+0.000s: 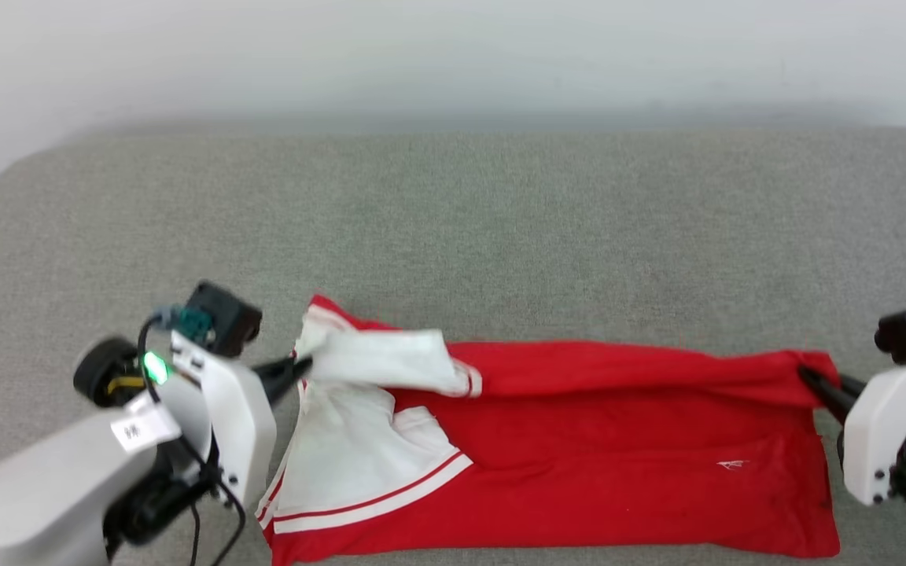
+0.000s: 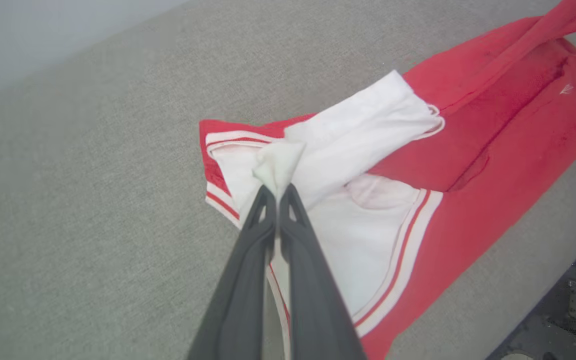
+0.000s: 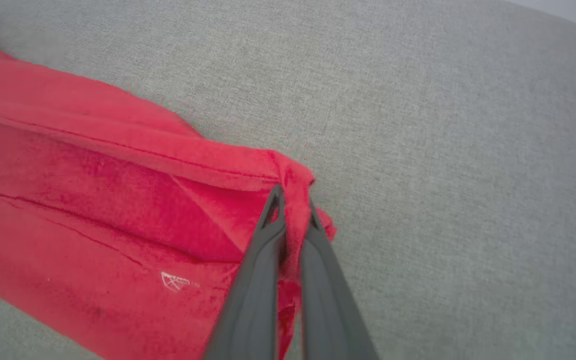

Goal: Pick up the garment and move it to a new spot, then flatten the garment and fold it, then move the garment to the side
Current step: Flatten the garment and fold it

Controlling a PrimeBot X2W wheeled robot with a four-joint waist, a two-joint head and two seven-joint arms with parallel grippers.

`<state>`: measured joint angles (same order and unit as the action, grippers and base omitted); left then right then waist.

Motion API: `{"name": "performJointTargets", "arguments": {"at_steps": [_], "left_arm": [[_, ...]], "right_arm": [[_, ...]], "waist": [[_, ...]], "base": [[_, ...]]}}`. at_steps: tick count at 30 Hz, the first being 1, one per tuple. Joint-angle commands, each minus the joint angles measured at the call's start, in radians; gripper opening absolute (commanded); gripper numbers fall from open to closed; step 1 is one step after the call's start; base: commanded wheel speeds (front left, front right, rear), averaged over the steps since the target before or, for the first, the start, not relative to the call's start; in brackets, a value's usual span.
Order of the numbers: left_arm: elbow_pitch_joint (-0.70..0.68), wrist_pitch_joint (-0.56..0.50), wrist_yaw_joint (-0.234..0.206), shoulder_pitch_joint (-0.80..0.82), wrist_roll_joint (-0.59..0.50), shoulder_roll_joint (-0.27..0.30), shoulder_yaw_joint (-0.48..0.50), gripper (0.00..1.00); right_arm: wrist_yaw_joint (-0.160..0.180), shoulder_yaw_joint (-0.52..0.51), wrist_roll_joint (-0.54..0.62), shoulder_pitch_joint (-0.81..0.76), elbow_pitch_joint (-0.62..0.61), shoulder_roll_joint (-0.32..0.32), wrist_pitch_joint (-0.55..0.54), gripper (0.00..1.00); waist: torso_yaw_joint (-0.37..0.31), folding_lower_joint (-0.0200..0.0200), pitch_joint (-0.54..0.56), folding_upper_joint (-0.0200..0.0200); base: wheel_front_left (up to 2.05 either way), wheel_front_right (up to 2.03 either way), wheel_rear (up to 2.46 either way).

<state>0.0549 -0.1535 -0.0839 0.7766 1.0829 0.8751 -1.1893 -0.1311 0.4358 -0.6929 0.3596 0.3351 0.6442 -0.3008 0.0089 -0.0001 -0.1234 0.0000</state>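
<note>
The pale left arm (image 1: 44,487) is closest, low on the left side. At its end the left tool (image 1: 300,366) is pressed together on a little bunch of white cloth at the sleeve end of the garment (image 1: 594,448). This red T-shirt lies long and low across the near part of the grey surface (image 1: 453,236), from one tool to the other. A white sleeve (image 1: 382,358) flops over onto the red part, and more white cloth with red stripes lies under it. Far on the right, the right tool (image 1: 808,377) pinches the red corner at the bottom end of the shirt. A small white logo (image 1: 732,464) shows near that end. The far long edge of the red cloth is folded over
</note>
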Motion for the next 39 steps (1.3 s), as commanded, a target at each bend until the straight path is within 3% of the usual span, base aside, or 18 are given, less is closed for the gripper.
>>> {"name": "performJointTargets", "arguments": {"at_steps": [1,8,16,17,18,19,20,21,28,34,39], "left_arm": [[-0.007,0.008,-0.010,-0.018,0.003,0.006,-0.003,0.00],[-0.043,0.041,-0.047,-0.164,0.061,0.019,-0.030,0.00],[0.034,0.085,-0.030,-0.253,0.100,-0.032,-0.044,0.00],[0.048,0.089,-0.025,-0.259,0.103,-0.039,-0.046,0.00],[0.065,0.093,-0.025,-0.261,0.101,-0.045,-0.047,0.00],[0.079,0.100,-0.030,-0.262,0.093,-0.048,-0.047,0.06],[0.092,0.113,-0.036,-0.265,0.089,-0.053,-0.044,0.84],[0.099,0.132,-0.042,-0.272,0.091,-0.057,-0.036,1.00],[0.087,0.292,-0.114,-0.322,0.079,-0.048,0.019,1.00],[0.037,0.406,-0.232,-0.353,0.030,-0.030,0.108,1.00],[-0.022,0.420,-0.322,-0.404,-0.076,-0.064,0.263,1.00]], "right_arm": [[0.001,-0.005,-0.002,-0.028,-0.006,0.004,0.002,0.00],[0.001,-0.055,-0.017,-0.190,-0.053,-0.011,-0.013,0.00],[0.001,-0.066,-0.009,-0.283,-0.027,-0.045,-0.022,0.00],[0.001,-0.064,-0.010,-0.282,-0.020,-0.052,-0.015,0.17],[0.001,-0.062,-0.007,-0.280,-0.013,-0.056,-0.009,0.89],[0.001,-0.059,-0.005,-0.278,-0.010,-0.059,-0.005,1.00],[0.001,-0.057,-0.010,-0.275,-0.012,-0.063,0.003,1.00],[0.001,-0.058,-0.016,-0.273,-0.018,-0.065,0.011,1.00],[0.001,-0.089,-0.063,-0.291,-0.125,-0.008,0.034,1.00],[0.001,-0.180,-0.082,-0.305,-0.209,0.048,0.010,1.00],[0.001,-0.253,-0.111,-0.312,-0.203,0.065,-0.049,1.00]], "waist": [[0.004,0.0001,0.018,0.0000],[0.011,0.0001,0.048,0.0000],[0.008,0.0001,0.039,0.0000],[0.006,0.0001,0.037,0.0000],[0.005,0.0001,0.037,0.0000],[0.004,0.0001,0.038,0.0000],[0.002,0.0001,0.040,0.0000],[-0.001,0.0001,0.045,0.0000],[-0.007,0.0001,0.084,0.0000],[0.001,0.0001,0.106,0.0000],[0.016,0.0001,0.105,0.0000]], "base": [[0.00,0.00,0.00],[0.00,0.00,0.00],[0.00,0.00,0.00],[0.00,0.00,0.00],[0.00,0.00,0.00],[0.00,0.00,0.00],[0.00,0.00,0.00],[0.00,0.00,0.00],[0.00,0.00,0.00],[0.00,0.00,0.00],[0.00,0.00,0.00]]}}
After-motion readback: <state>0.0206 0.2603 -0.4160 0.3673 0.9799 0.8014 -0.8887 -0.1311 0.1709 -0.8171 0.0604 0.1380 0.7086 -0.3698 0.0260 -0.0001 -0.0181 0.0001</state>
